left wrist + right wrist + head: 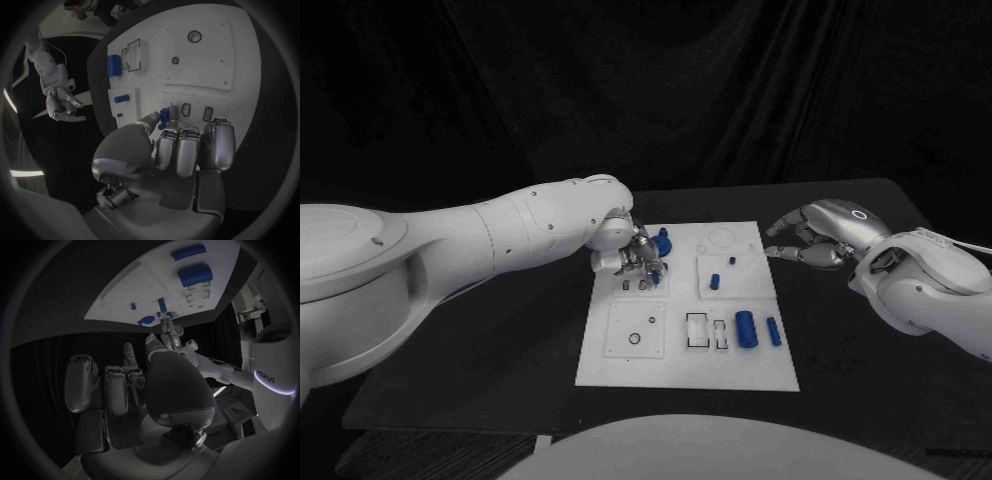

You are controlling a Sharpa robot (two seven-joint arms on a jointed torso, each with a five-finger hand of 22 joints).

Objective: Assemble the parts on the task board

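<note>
Parts lie on the white task board [733,372], which sits in the middle of the black table [473,370]. The left hand [629,255] is over the board near its left edge, in the far half. In the left wrist view the left hand [181,150] has its fingers [186,155] curled down side by side, and the thumb tip touches a small blue part [165,115] that sits just beside two little dark slots [186,109]. It looks like a pinch, but I cannot tell for sure that the part is held. Close by in the head view, a short round blue part [662,242] is just behind the hand. The right hand [822,235] is off the board, just past its far right corner, above the black table. Its fingers are bent in a little and apart, and nothing is in them; the right wrist view shows the same hand [144,385] with nothing in it. Two small blue pegs [715,281] stand in the right middle square of the board. Nearer the robot, a fat blue roller [747,329] and a thin blue rod [773,331] lie side by side, next to two open box-shaped slots [697,331]. A round hole [635,339] sits in the square to the left of them.
</note>
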